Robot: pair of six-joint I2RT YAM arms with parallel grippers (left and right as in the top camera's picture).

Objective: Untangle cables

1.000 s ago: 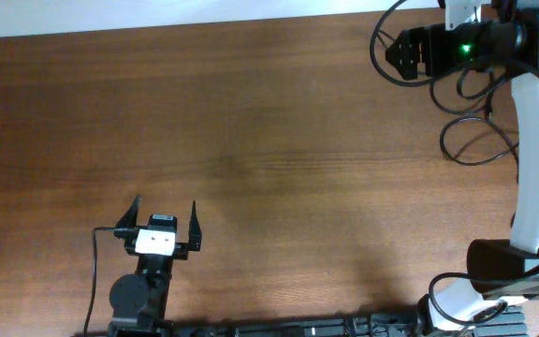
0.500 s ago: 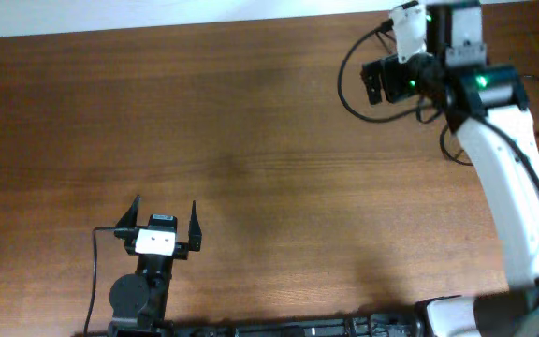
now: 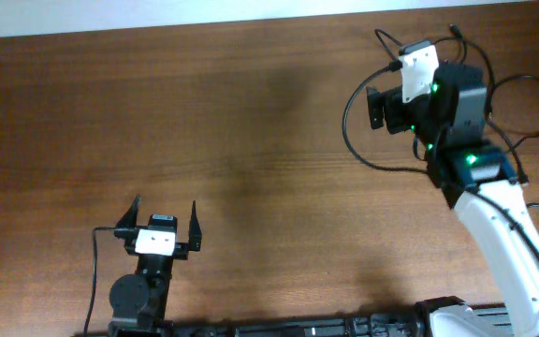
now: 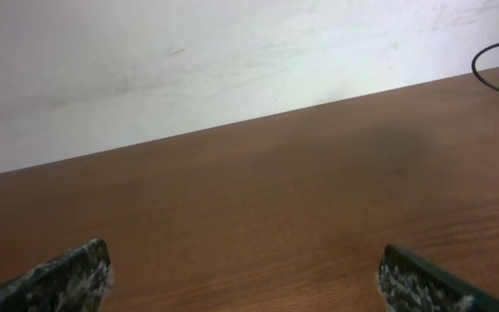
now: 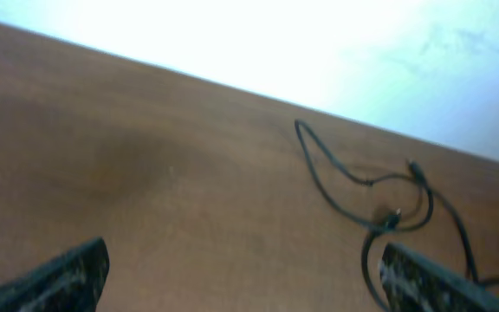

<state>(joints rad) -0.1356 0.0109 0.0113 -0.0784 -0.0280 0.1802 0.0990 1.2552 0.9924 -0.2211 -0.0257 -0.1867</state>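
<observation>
Spotted the cables [image 5: 388, 221] lying on the bench [image 3: 251, 140] toward its far right corner, just ahead and to the right of the right claw [image 5: 243, 251]. Seeing that claw spread fully wide, gripping nothing. Same for the left claw [image 4: 243, 256]: wide open, empty, parked at the near edge, well apart from the tangle. So probably a job for the right arm [image 3: 494, 215], being way nearer. Looks like a loose bunch stretched diagonally in the wrist view, far-left to near-right, with a small plug [image 5: 414, 165] poking out. Can't read any brand or label anywhere; just a green light [image 3: 471, 159] on the arm.
</observation>
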